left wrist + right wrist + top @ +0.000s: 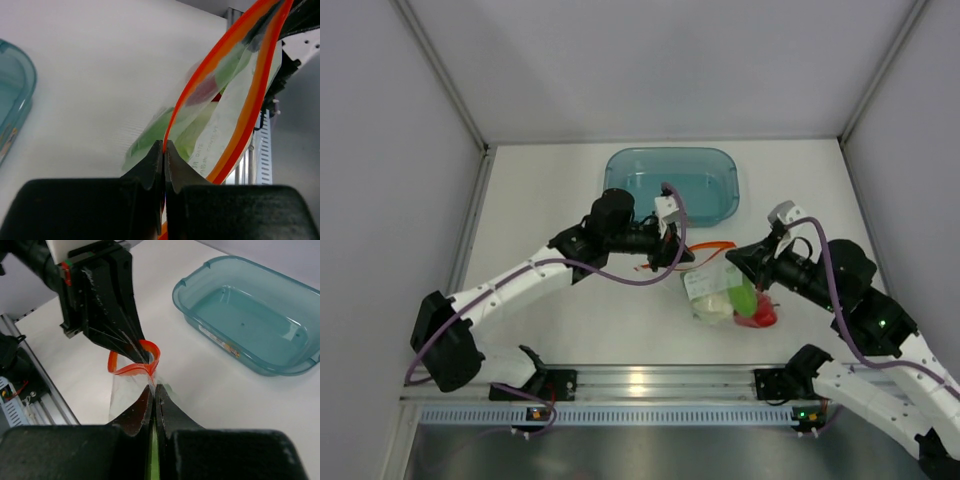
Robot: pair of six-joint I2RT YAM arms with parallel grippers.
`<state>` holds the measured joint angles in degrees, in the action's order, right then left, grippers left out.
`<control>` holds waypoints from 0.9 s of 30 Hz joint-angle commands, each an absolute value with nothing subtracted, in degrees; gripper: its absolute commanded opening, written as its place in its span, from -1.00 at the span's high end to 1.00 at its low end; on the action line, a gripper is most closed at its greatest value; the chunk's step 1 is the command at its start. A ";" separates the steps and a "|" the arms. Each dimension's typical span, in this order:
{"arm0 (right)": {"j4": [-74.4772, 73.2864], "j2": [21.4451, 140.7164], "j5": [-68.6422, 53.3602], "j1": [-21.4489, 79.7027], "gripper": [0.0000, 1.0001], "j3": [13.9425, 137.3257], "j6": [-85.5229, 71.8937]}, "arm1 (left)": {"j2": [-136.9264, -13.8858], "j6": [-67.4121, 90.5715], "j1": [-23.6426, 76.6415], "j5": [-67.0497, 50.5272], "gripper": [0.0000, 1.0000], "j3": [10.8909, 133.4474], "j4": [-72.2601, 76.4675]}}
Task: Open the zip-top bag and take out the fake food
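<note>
the opening is under way, not finished. the zip-top bag (718,285) sits a little right of the middle of the desk (550,200), closer to the near edge than the far one, with its mouth turned toward the far edge. its orange-red zip strip (132,371) is parted into a loop, so the seal looks undone along at least part of its length.

the left pincer (164,150) is clamped tight on one lip of that strip, jaws pressed together with the orange band coming up between them. the right pincer (153,390) is likewise closed flat on the opposite lip, clear plastic caught between its tips. the two sit just beside each other at the mouth.

none of the fake food is out yet. through the plastic the pale cabbage (712,306), the green cucumber (745,297) and the red pepper (762,316) lie bunched at the closed end, toward the near edge.

left to do, as i judge it: spread the mouth wider, then get all three pieces out.

the teal bin (620,165) stands near the far edge, apart from the bag, with nothing in it and a label on its wall.
</note>
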<state>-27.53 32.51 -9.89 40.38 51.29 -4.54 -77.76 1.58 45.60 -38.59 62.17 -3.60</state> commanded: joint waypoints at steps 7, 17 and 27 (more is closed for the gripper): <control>-20.57 43.58 7.11 41.04 0.88 53.44 -16.34 | -70.58 9.49 45.79 -14.33 1.00 64.86 -11.76; -11.17 46.23 3.08 40.87 0.16 49.14 -33.03 | -66.71 21.96 45.79 -2.56 1.00 67.76 -23.38; -4.14 49.65 3.34 42.01 -0.11 41.23 -50.00 | -65.13 44.81 51.75 20.02 1.00 60.92 -18.56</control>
